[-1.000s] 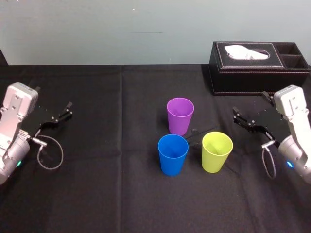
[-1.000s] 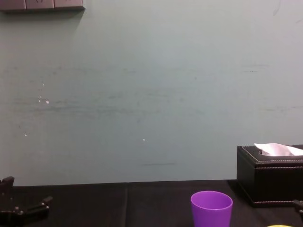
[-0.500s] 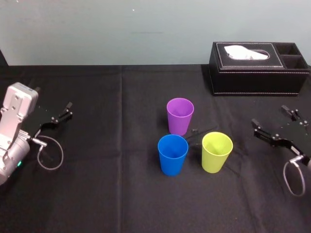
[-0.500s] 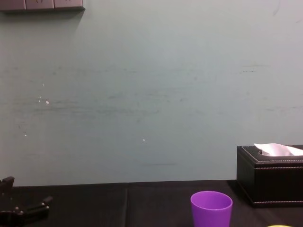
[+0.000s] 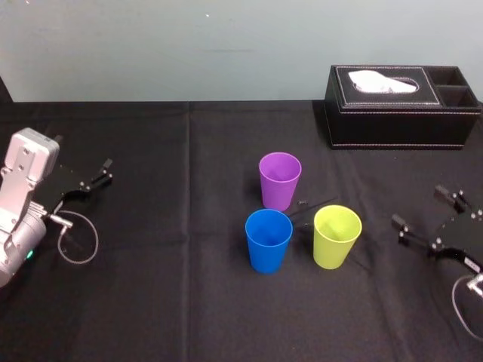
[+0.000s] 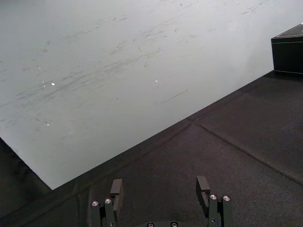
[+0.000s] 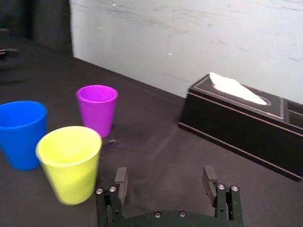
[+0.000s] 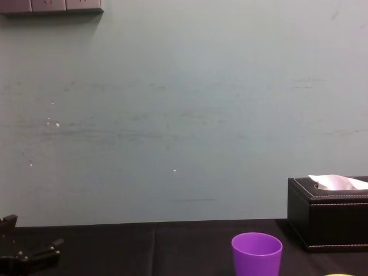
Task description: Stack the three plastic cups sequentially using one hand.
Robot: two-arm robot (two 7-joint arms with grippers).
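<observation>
Claws both spread, empty: right claw (image 5: 417,206) low over the tabletop (image 5: 189,302), right of three upright, unstacked cups: yellow-green cup (image 5: 336,235) nearest, blue cup (image 5: 269,240) beside it, purple cup (image 5: 280,179) behind. One tissue box (image 5: 400,105) farther back. Left claw (image 5: 96,175) parked far left.

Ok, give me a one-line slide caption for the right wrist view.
Open right gripper facing yellow-green cup, blue cup and purple cup, tissue box beyond.
</observation>
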